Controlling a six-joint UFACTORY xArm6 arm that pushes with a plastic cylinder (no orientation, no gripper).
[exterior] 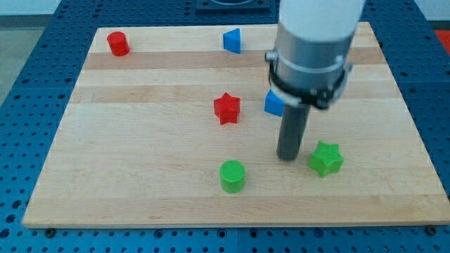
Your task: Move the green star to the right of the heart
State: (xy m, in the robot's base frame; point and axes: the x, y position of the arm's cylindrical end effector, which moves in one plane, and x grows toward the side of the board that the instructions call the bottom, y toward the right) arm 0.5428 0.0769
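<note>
Nearest the view's bottom, a green cylinder (pixel 233 176) is sitting on the counter (pixel 140 140). Just beyond, my tip (pixel 289 156) is standing upright, just left of the green star (pixel 326 158); no fingers exist. Farther back are lying a red star (pixel 226 108), a partly hidden blue block (pixel 273 104), a blue triangle (pixel 233 41), and a red cylinder (pixel 118 43).

my tip (pixel 289 156), just left of green star (pixel 326 158)

No text, label, brand, number or sign can be read anywhere on the blocks or the board.
</note>
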